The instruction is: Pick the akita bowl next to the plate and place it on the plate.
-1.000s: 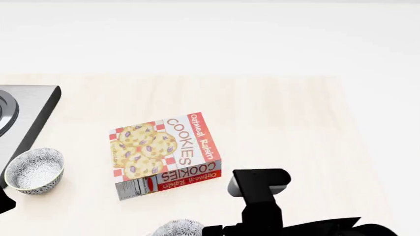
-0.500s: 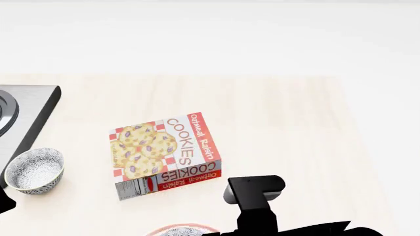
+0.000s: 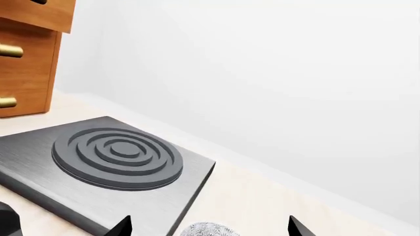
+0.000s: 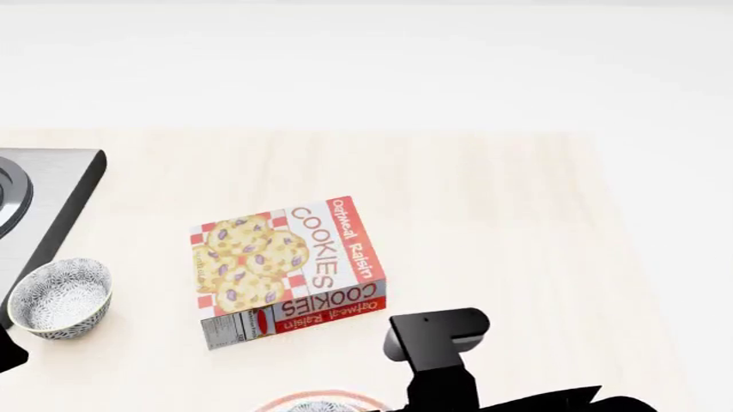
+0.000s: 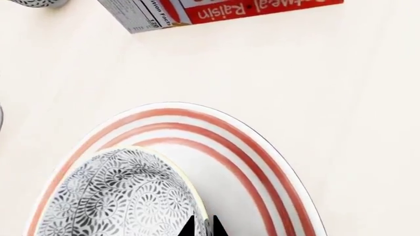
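In the right wrist view, my right gripper [image 5: 202,227] is shut on the rim of a grey-and-white patterned akita bowl [image 5: 118,196]. The bowl is tipped on its side over the white plate [image 5: 262,162] with red rings. I cannot tell whether it touches the plate. In the head view only the plate's far rim [image 4: 326,398] shows at the bottom edge, beside my right arm [image 4: 441,343]. A second identical bowl [image 4: 60,298] stands upright at the far left by the stove. My left gripper [image 3: 208,227] hangs open on the near side of that bowl [image 3: 196,230].
A cookie box [image 4: 287,270] lies flat in the middle of the pale wooden table, just beyond the plate; its end shows in the right wrist view [image 5: 217,10]. A grey stove [image 4: 34,206] with a ringed burner [image 3: 118,157] sits at the left. Wooden drawers [image 3: 26,54] stand behind it.
My right arm has drawn back toward the table's near edge with the bowl. The bowl has dropped almost out of the head view, and the plate's red rim now shows there.
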Controlling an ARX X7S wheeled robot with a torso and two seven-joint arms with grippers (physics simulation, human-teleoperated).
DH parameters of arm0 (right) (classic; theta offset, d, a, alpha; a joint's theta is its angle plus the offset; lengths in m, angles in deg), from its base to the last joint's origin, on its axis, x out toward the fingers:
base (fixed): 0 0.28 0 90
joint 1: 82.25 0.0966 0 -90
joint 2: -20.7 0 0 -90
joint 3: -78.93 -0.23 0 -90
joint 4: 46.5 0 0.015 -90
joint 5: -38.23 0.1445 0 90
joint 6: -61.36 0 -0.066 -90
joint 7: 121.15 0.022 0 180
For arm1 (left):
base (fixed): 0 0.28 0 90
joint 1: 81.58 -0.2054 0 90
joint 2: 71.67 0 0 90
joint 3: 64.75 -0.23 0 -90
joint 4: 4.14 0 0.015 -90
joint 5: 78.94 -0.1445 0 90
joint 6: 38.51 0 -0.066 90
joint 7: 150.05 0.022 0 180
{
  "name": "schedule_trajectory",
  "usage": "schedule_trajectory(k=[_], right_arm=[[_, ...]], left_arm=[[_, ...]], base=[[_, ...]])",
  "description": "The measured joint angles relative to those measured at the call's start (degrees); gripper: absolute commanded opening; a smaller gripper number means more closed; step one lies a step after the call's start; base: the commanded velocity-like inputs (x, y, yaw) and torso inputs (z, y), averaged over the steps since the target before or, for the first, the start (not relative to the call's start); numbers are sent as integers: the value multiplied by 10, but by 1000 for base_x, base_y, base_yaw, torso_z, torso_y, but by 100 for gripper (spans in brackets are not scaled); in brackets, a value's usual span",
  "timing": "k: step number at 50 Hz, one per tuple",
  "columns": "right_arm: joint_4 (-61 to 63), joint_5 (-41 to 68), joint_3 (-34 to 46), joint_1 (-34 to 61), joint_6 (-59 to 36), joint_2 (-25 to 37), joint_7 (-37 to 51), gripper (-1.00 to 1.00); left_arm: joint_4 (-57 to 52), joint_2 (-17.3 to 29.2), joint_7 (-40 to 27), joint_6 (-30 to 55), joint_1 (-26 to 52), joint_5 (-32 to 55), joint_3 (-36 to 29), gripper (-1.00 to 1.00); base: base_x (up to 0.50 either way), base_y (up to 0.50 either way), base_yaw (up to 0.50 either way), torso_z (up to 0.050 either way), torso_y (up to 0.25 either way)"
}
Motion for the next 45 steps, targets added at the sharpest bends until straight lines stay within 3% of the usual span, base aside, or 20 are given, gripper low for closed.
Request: schedule_trajectory(k=[1,2,18,45], right_arm=[[0,-1,2,0,1,0,-2,-100],[1,-2,3,0,3,1,-3,100],[44,35,-17,9,-16,14,25,100],[182,152,-96,32,-55,52,157,100]], left_arm=[[0,0,0,0,0,0,0,100],[1,0,0,-1,0,0,0,100],[2,1,-1,-3,0,1,-2,100],[2,4,-4,-4,0,4,-5,100]], base=[[0,0,0,0,0],[0,0,0,0,0],[0,0,0,0,0],[0,0,0,0,0]])
